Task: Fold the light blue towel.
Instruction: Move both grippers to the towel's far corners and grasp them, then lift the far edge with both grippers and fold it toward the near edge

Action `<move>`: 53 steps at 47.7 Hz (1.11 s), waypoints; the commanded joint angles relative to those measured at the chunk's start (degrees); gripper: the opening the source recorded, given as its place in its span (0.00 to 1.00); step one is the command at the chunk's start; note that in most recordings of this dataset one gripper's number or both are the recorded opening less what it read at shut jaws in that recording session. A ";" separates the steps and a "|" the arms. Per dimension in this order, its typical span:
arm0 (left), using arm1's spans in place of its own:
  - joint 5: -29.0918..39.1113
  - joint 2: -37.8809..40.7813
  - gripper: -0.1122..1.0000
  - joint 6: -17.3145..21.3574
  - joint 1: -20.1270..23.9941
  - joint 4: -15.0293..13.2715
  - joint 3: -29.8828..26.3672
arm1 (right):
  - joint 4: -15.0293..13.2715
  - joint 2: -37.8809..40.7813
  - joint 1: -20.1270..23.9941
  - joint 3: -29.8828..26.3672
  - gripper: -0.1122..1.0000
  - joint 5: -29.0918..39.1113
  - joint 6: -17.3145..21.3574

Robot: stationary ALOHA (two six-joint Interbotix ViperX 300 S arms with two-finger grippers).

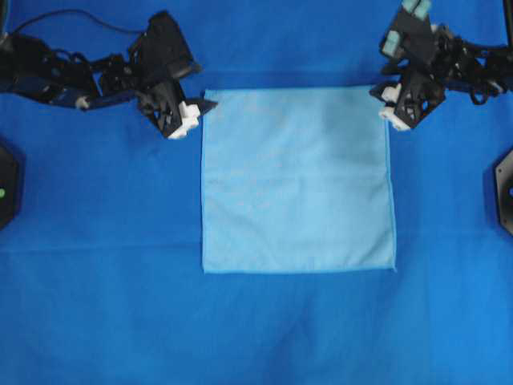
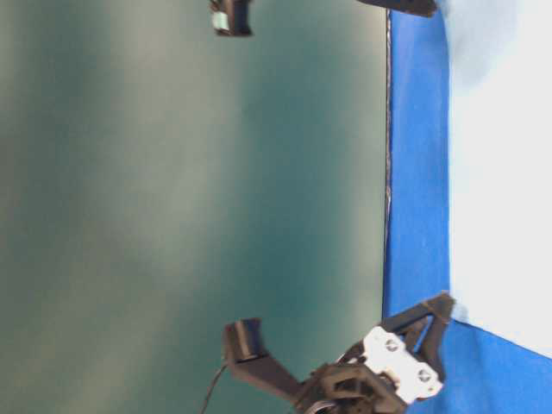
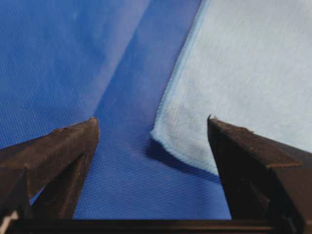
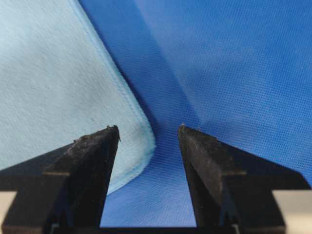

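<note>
The light blue towel (image 1: 296, 180) lies flat and square on the darker blue tablecloth (image 1: 96, 265). My left gripper (image 1: 203, 107) is at its far left corner and stands open. In the left wrist view the towel (image 3: 243, 73) has its corner lying between the spread fingers of the gripper (image 3: 151, 122), slightly lifted and casting a shadow. My right gripper (image 1: 385, 103) is at the far right corner, also open. The right wrist view shows the towel (image 4: 48, 83) with its rounded corner between the open fingers of the gripper (image 4: 148, 127). Neither gripper holds anything.
Black arm bases sit at the left edge (image 1: 6, 188) and the right edge (image 1: 505, 188) of the table. In the table-level view the tablecloth's edge (image 2: 388, 172) meets a plain green backdrop.
</note>
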 commanded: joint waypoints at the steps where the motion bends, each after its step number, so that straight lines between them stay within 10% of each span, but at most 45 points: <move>1: -0.70 0.53 0.87 0.62 0.44 0.09 -1.67 | -0.62 1.14 -0.53 -1.32 0.62 -0.44 -0.09; 15: 2.11 1.41 0.75 1.49 0.44 0.09 -3.08 | -0.79 3.25 -1.05 -1.76 0.59 -0.18 -0.09; 29: 10.20 1.93 0.12 4.13 0.44 0.09 -5.01 | -0.79 3.16 -0.79 -1.85 0.11 0.97 -0.26; 53: 16.44 -4.48 0.11 7.91 0.35 0.09 -6.94 | -0.53 -5.01 -0.62 -1.49 0.11 4.57 0.44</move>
